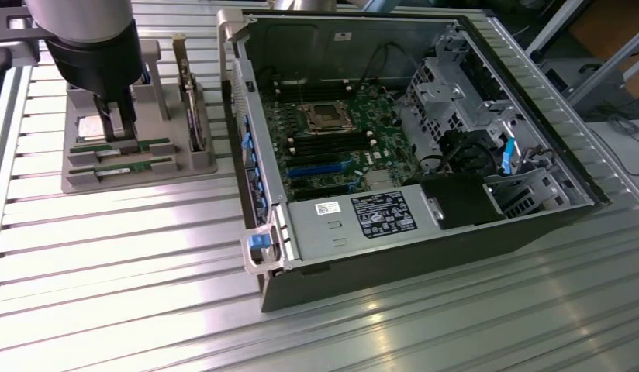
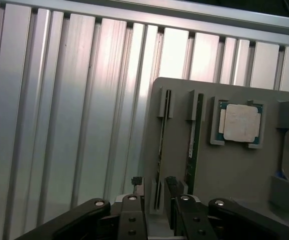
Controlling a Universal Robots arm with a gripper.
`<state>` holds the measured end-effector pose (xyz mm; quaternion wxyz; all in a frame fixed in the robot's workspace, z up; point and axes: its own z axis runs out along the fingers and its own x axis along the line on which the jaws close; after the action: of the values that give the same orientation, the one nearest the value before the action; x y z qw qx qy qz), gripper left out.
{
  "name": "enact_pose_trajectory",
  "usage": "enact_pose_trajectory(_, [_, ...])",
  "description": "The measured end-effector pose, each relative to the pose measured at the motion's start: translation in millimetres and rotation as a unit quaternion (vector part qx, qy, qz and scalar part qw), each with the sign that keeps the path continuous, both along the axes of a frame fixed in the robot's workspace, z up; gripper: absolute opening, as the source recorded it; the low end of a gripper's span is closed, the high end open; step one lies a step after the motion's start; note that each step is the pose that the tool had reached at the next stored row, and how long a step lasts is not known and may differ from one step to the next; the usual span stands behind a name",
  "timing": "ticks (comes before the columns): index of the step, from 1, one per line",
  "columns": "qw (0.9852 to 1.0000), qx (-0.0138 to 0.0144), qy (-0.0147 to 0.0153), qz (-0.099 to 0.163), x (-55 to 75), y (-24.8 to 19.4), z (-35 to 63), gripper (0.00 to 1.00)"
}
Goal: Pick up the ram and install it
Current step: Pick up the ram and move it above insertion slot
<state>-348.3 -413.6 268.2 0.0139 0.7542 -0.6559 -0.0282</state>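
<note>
Hand (image 2: pixel 154 185) partly open, empty, straddling ram (image 2: pixel 161 145) standing in grey holder (image 2: pixel 229 170) slot; second stick (image 2: pixel 193 145) alongside, processor (image 2: pixel 240 122) in recess.

In the exterior view, holder (image 1: pixel 143 180) on table (image 1: pixel 112 271) at nine o'clock of case (image 1: pixel 423 256), card (image 1: pixel 192 101) upright on holder's three-o'clock side, gripper (image 2: pixel 154 182) over holder, ram (image 2: pixel 160 145) in slot between its fingertips, second stick (image 2: pixel 193 140) just beside.

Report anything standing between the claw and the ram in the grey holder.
Nothing visible does. The open claw straddles the ram, which stands on edge in the grey holder. A second stick stands in the next slot, outside the claw.
</note>
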Motion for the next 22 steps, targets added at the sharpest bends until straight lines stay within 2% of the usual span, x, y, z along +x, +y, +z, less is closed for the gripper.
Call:
enact_pose_trajectory(10, [1.0000,-0.0001,0.0000,0.000,0.0,0.0,-13.0,0.30])
enact_pose_trajectory(22, [1.0000,-0.0004,0.0000,0.000,0.0,-0.1,-22.3,0.30])
